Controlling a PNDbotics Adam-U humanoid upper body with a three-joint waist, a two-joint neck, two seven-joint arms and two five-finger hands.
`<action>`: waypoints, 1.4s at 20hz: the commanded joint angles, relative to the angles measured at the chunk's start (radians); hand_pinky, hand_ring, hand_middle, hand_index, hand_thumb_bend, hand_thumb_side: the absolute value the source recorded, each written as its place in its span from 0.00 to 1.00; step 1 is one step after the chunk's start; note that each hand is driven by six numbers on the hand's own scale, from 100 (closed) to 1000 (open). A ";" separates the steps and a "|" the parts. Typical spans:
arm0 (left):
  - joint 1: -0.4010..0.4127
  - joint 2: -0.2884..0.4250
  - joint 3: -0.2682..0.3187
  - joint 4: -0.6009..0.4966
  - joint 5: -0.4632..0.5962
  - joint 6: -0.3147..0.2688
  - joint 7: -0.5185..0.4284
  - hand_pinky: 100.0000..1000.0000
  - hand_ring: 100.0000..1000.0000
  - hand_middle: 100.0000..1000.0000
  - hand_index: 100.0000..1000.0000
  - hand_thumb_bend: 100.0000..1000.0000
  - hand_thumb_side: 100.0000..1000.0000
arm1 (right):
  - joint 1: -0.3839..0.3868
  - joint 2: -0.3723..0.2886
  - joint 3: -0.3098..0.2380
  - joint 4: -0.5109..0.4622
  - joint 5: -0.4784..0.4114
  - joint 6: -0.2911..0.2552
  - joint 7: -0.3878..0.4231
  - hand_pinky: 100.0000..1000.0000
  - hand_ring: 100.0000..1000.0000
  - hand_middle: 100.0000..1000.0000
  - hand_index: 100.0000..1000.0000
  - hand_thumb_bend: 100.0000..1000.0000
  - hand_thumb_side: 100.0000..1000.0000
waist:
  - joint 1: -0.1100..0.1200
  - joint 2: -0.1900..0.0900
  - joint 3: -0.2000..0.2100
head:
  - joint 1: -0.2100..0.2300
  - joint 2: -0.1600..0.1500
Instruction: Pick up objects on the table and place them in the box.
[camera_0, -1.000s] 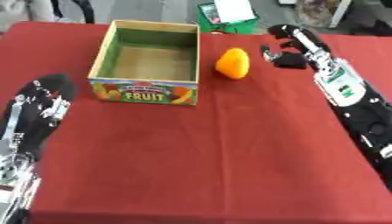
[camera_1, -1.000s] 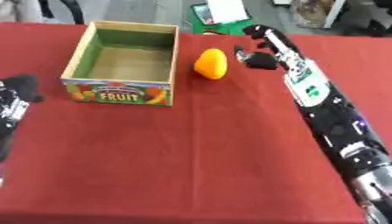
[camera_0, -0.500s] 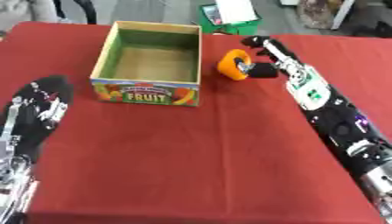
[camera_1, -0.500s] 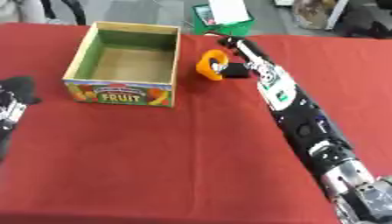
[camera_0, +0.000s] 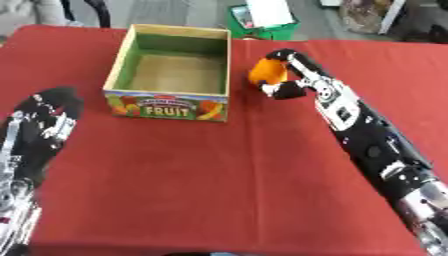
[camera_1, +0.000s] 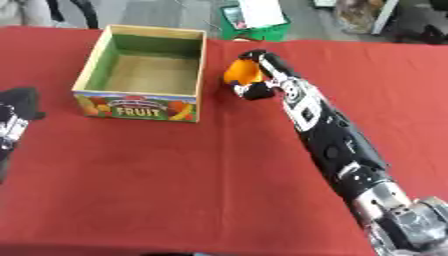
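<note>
An orange fruit (camera_0: 265, 73) sits just right of the box (camera_0: 174, 70), close to its right wall, near the far side of the red worktop (camera_0: 219, 180). The right robot hand (camera_0: 284, 75) is curled round the fruit: its black fingers wrap over the top and right side, and a lighter part of the robot hand shows below the fruit. Whether the fruit rests on the worktop or is lifted off it cannot be told.

The box is an open cardboard tray with green inner walls and a bare brown floor; nothing lies inside. Its near wall carries a coloured label reading FRUIT, with pictures of fruit on both sides of the word.

The right arm (camera_0: 376, 145) runs from the near right corner diagonally up to the fruit, black with silver and white patches.

The left robot hand (camera_0: 44, 122) lies at the left edge of the worktop, well apart from the box, its fingers curled over towards the right and holding nothing.

Beyond the far edge of the worktop, a green bin (camera_0: 267, 25) with white paper on it stands on the floor
</note>
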 joint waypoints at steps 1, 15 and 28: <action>-0.013 0.014 0.002 -0.019 0.004 -0.001 -0.003 0.70 0.81 0.69 0.61 0.48 0.33 | -0.022 -0.003 -0.011 0.009 0.057 0.035 -0.017 0.74 0.83 0.78 0.85 0.13 0.00 | 0.006 -0.011 0.002 | -0.004 -0.011; -0.013 0.016 0.002 -0.021 0.004 0.001 -0.003 0.70 0.81 0.69 0.61 0.48 0.33 | -0.040 -0.016 -0.019 -0.078 -0.009 0.060 -0.267 0.37 0.40 0.34 0.50 0.00 0.00 | 0.004 -0.018 0.004 | -0.002 -0.011; -0.025 0.013 -0.013 -0.024 0.005 0.004 -0.018 0.70 0.81 0.69 0.61 0.48 0.33 | -0.159 0.018 -0.005 -0.121 -0.061 0.048 -0.225 0.40 0.43 0.35 0.51 0.00 0.00 | -0.005 -0.025 0.079 | -0.028 -0.014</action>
